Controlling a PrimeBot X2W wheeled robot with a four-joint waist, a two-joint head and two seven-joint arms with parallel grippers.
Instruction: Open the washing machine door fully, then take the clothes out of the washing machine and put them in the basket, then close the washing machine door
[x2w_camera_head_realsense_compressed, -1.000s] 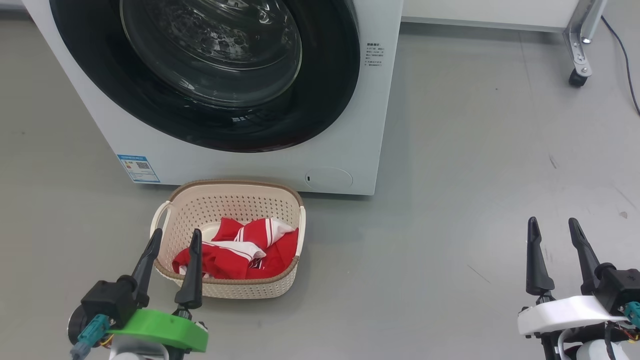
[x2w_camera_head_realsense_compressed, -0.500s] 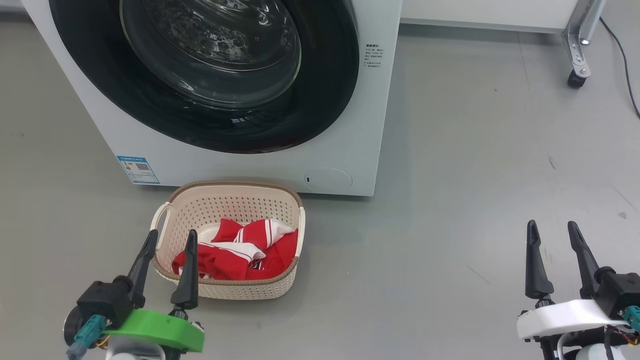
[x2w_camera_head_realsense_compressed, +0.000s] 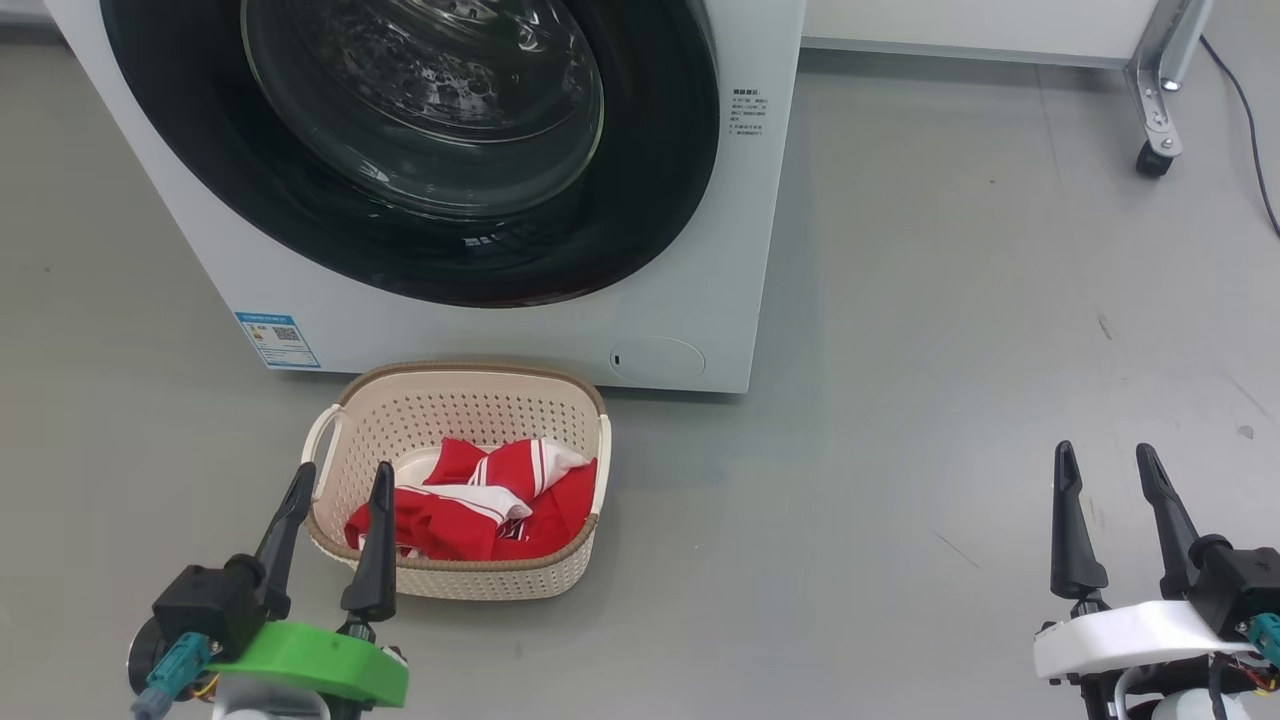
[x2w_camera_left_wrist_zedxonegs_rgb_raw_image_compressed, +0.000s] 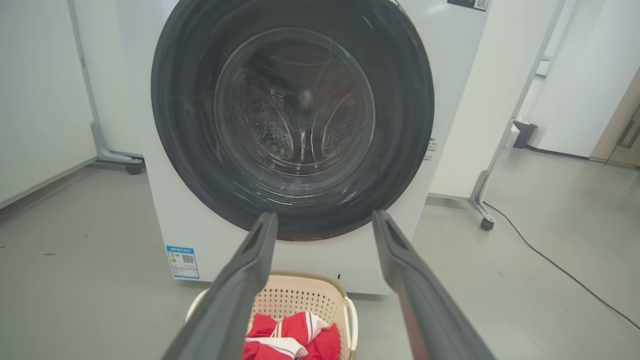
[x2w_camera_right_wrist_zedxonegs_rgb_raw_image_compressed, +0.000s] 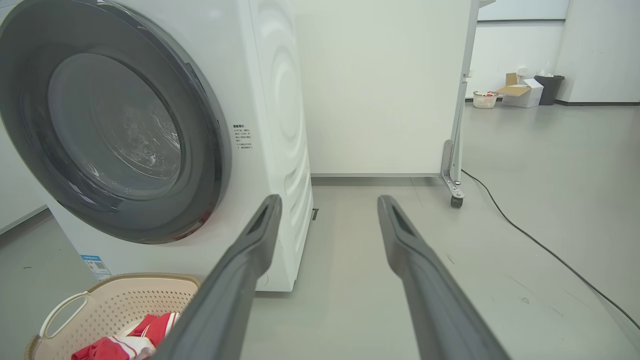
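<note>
Washing machine (x2w_camera_head_realsense_compressed: 725, 260): white front-loader, far centre-left on the floor (x2w_camera_head_realsense_compressed: 900, 400).
Washing machine door (x2w_camera_head_realsense_compressed: 420, 130): black rim lies flush on the machine's front, no gap seen at either edge. Looks closed; latch can't be verified.
Drum (x2w_camera_left_wrist_zedxonegs_rgb_raw_image_compressed: 295, 130): through the glass just bare steel, no red fabric seen.
Basket (x2w_camera_head_realsense_compressed: 480, 578): on the floor just near of the machine's front, under the door's lower edge. Long axis runs left-right.
Clothes (x2w_camera_head_realsense_compressed: 470, 500): red-and-white bundle inside the basket, toward its near-right part. Nothing hangs over the rim.
Left end effector (x2w_camera_head_realsense_compressed: 344, 470): spread wide, empty. Sits at the basket's near-left corner, fingers pointing far.
Right end effector (x2w_camera_head_realsense_compressed: 1103, 450): spread wide, empty. Near right, well apart from basket and machine.
Key relation: door lies far and straight ahead of the left end effector; left wrist view frames the glass between its fingers. Right one points past the machine's right side. Left arm is nearer to door and basket.
Stage: judged all three steps done. At most a push-check on the door remains, left arm's job.
Risk: basket sits between left end effector and door; a low reach could clip it.
</note>
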